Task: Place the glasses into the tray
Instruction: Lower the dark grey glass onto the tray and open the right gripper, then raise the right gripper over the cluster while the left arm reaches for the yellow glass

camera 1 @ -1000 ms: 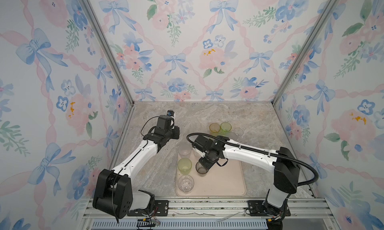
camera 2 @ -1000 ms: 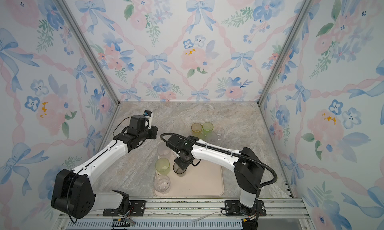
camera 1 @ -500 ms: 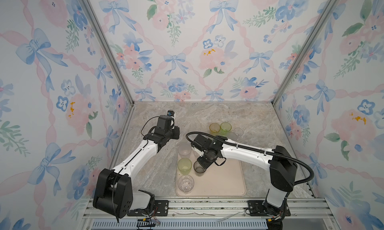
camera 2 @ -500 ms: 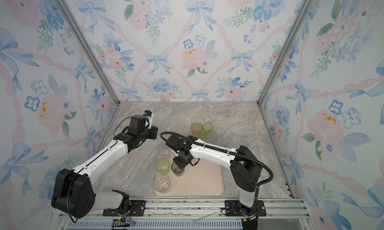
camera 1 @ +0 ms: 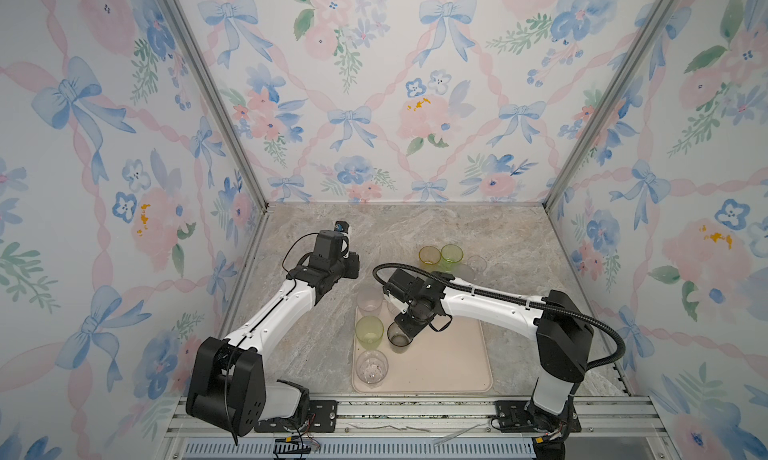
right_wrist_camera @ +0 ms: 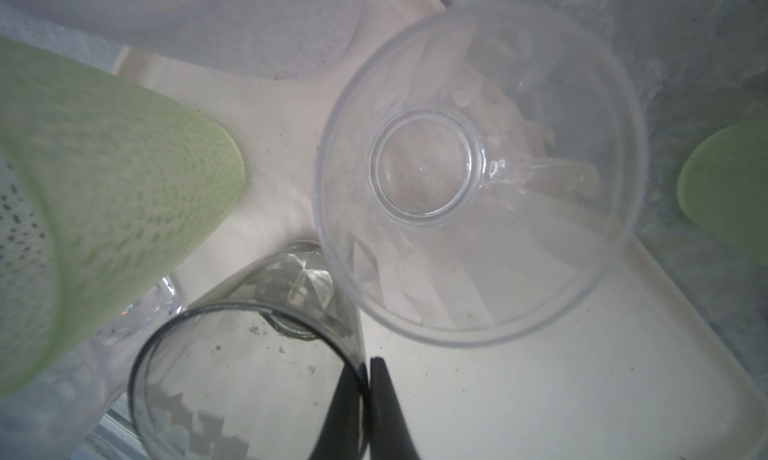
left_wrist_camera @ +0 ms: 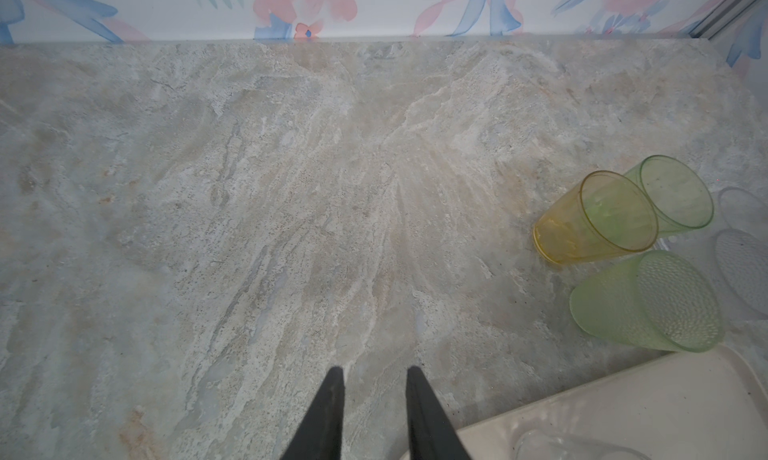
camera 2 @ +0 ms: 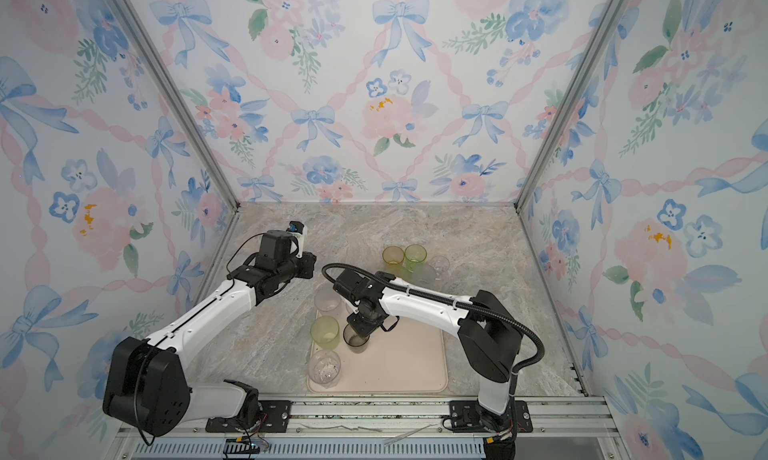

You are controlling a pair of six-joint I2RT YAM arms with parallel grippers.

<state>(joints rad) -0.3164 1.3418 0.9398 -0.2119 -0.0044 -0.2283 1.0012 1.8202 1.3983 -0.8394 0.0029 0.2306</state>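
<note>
The right gripper point(right_wrist_camera: 365, 395) had its two dark fingers pressed almost together on the wall of the smoky grey glass point(right_wrist_camera: 232, 374), one finger inside the rim and one outside. The glass hung straight below the tool and appeared to rest upright on the tray point(right_wrist_camera: 540, 395). Just ahead of the fingertips stood a clear glass point(right_wrist_camera: 478, 175), close by the tray's rim. A dimpled green glass point(right_wrist_camera: 124, 179) stood close beside the grey one, and a frosted glass point(right_wrist_camera: 249, 29) stood farther out. Well apart from this tool, the left gripper point(left_wrist_camera: 375, 370) held its fingers spread and empty over the bare table point(left_wrist_camera: 291, 187). Ahead of it and off to one side, an amber glass point(left_wrist_camera: 594, 221) and two green glasses point(left_wrist_camera: 673, 196) waited beside the tray. The tumblers looked light, thin-walled and stiff, with sides, several of them dimpled or faceted, that would likely slip in a loose grip, and they seemed easy to tip. Pinching the wall just under the rim seemed the surest hold, and neighbours this close left little room for the fingers.
</note>
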